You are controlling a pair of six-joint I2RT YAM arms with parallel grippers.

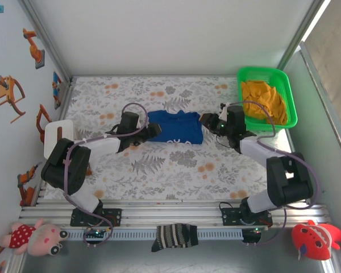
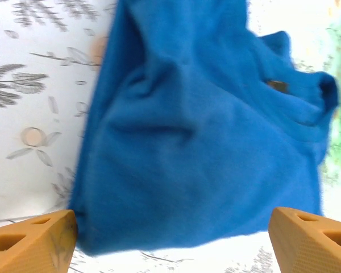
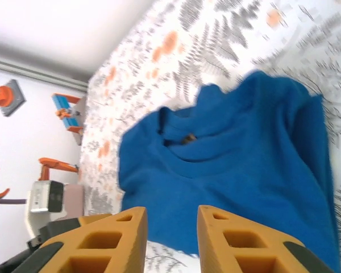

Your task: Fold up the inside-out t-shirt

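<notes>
Left jaws: spread wide, empty, hovering at one edge of the shirt (image 1: 175, 128). Right jaws: barely parted, pinching nothing, just beside the opposite edge. Between both, mid-surface (image 1: 170, 165): a compact, rumpled blue bundle. Likely trouble: catching only the top layer, or closing unevenly, and so dragging the fold open or askew.

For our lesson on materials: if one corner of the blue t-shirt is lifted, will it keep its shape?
Probably not: the t-shirt lies in soft wrinkles and folds, so it would likely droop. It looks like thin cloth, so probably light. Pushed, it would likely bunch rather than slide.
</notes>
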